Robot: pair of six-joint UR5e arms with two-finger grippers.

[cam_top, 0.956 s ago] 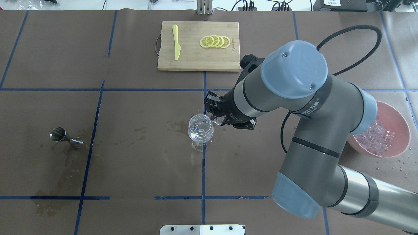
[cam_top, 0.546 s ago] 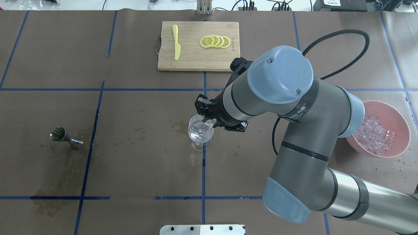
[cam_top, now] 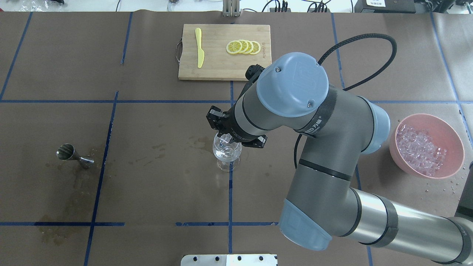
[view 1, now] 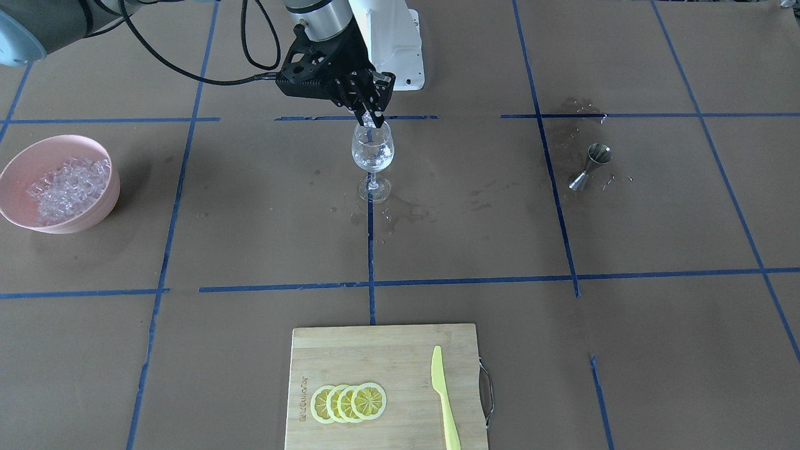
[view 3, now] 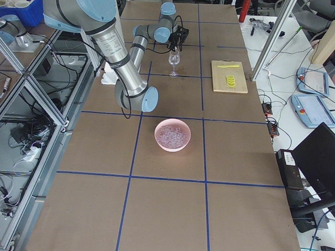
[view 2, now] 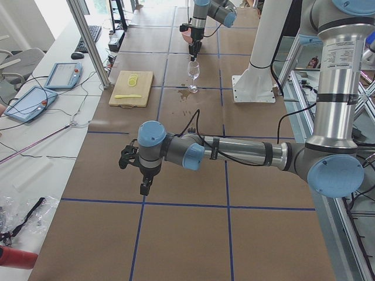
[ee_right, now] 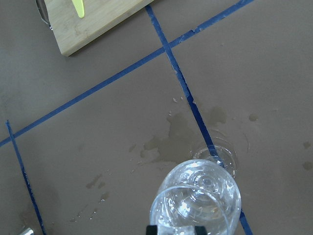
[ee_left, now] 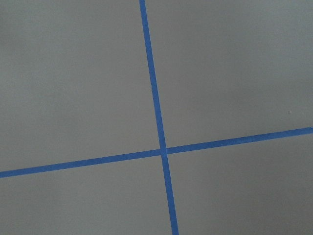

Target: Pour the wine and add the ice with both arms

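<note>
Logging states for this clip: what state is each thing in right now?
wine glass: upright, clear contents in its bowl.
right gripper: fingertips at the glass's rim, holding a piece of ice.
left gripper: far from the glass, grip unclear.
jigger: set down, untouched.
pink bowl: holds heaped ice.

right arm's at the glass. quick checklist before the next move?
1. Right gripper centred over the wine glass: ok. Its tips sit at the rim, and the right wrist view shows the bowl straight below.
2. Glass upright on its foot: ok.
3. Anything held in its grasp: yes, a piece of ice.
4. Ice supply: ok, there is a heap in the pink bowl.
5. Left arm clear of the glass: ok, it hangs far down the table. Whether the left gripper is open or shut: cannot tell.
6. Jigger out of the way: ok, it stands well apart from the glass.
</note>
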